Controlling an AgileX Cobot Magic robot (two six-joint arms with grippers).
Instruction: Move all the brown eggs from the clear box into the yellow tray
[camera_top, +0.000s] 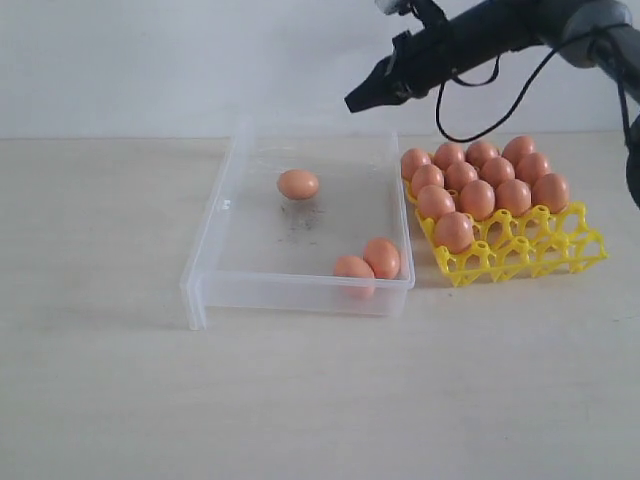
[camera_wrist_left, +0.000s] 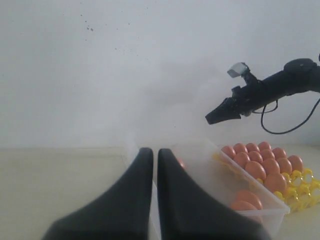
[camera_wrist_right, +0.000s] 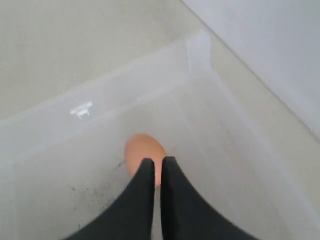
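Observation:
The clear box (camera_top: 290, 292) holds three brown eggs: one alone near the back (camera_top: 298, 184) and two touching at the front right corner (camera_top: 368, 262). The yellow tray (camera_top: 535, 256) to the right carries several brown eggs (camera_top: 478, 180). My right gripper (camera_top: 352, 102) hangs in the air above the box's back right, shut and empty. In the right wrist view its tips (camera_wrist_right: 156, 161) point down at the lone egg (camera_wrist_right: 141, 150) far below. My left gripper (camera_wrist_left: 150, 151) is shut with nothing in it, raised and left of the box (camera_wrist_left: 260, 212). It is out of the exterior view.
The box and tray stand on a pale table (camera_top: 300, 400) before a white wall. The tray's front row of cups (camera_top: 560, 250) holds one egg, at its left end. A black cable (camera_top: 500, 100) loops under the right arm.

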